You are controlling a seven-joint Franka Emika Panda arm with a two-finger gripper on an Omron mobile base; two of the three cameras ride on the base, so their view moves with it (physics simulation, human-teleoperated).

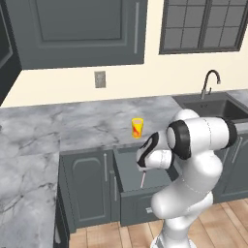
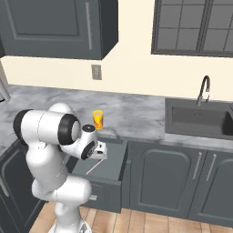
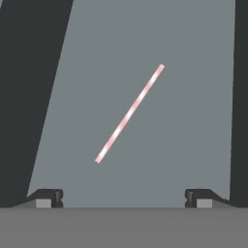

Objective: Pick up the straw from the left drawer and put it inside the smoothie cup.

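Straw: straw (image 3: 130, 113) is lying flat on the grey floor of the left drawer (image 3: 193, 121), in the middle of the hand view, touching nothing else; it is also showing as a thin pale line in the open drawer at the centre of the left base view (image 1: 142, 181) and in the lower left of the right base view (image 2: 92, 167).
Long axis: it is running on a diagonal in the hand view, from lower left to upper right, with both ends free.
Gripper: gripper (image 3: 124, 198) is hanging over the drawer with its jaws spread as wide as they go, holding nothing; the fingertips (image 3: 46, 197) are sitting at the bottom of the hand view, below the straw and apart from it.
Handling, judged: the straw is probably very light and stiff but thin, so it is likely to roll or slip, and the jaws will need to close nearly fully.
Where to take hold, judged: near its middle, with the jaws turned to close across the diagonal.
Smoothie cup: smoothie cup (image 1: 137, 128) is standing upright on the countertop (image 1: 72, 126) just behind the drawer, above centre in the left base view.
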